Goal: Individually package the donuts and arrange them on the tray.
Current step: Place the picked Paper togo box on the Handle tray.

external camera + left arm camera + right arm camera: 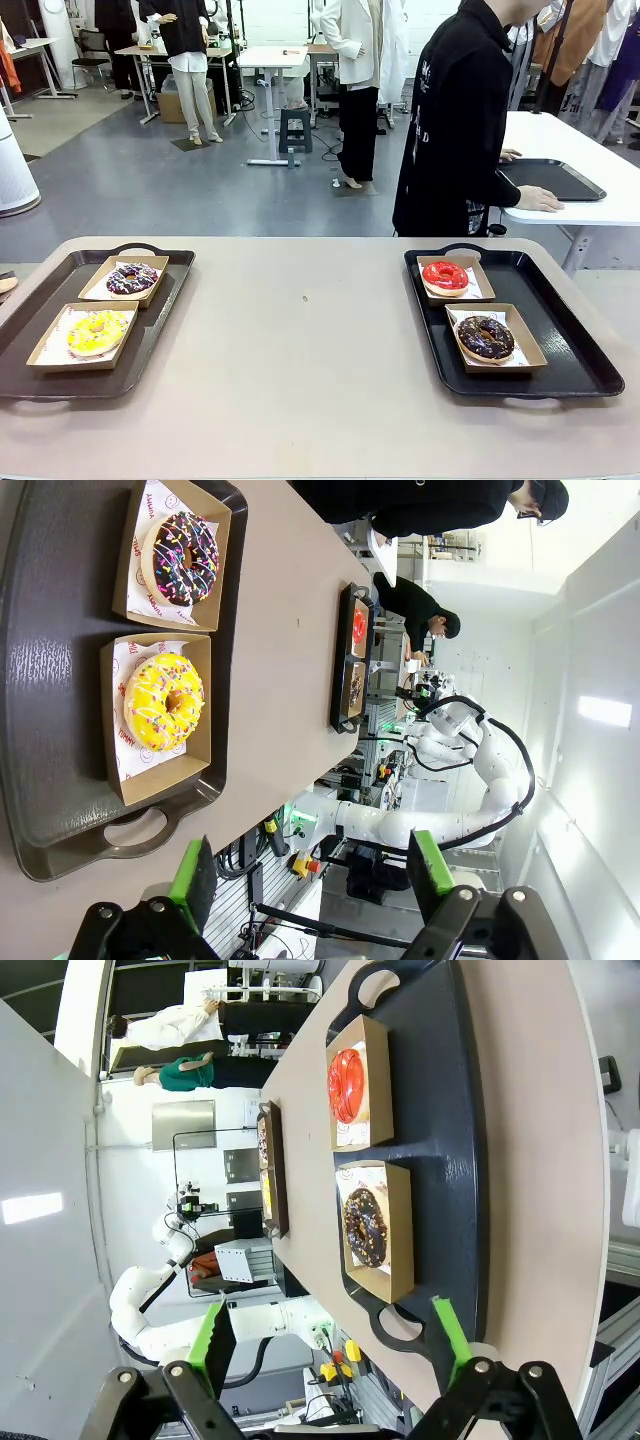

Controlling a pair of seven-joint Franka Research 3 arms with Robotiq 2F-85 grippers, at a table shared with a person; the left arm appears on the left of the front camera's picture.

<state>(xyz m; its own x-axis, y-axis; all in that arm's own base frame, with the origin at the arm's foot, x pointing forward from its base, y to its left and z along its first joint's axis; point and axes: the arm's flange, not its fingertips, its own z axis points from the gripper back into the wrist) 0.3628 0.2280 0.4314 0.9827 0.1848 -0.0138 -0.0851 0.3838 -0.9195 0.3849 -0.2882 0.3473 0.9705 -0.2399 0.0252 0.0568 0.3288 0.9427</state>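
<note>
Four donuts sit boxed on the bench (320, 380): sprinkled donut (131, 278) and yellow donut (97, 332) on the left tray (165, 310), red donut (445, 277) and chocolate donut (485, 337) on the right tray (570, 345). Left wrist: left gripper (312, 880) spread apart, empty. Right wrist: right gripper (330, 1345) likewise.

Floor (120, 190): grey, smooth, lit from above.
Furniture: white desks (272, 58) at the back, a dark step stool (295, 128) beneath one.
Right side: white table (590, 170).
Tabletop (310, 350): beige.

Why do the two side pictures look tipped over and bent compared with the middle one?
Front view: level, evenly lit, sharp on the donuts. Left wrist view: rolled sideways, wide-angle curving the table; glare on the tray. Right wrist view: likewise rolled, edges bowed.
</note>
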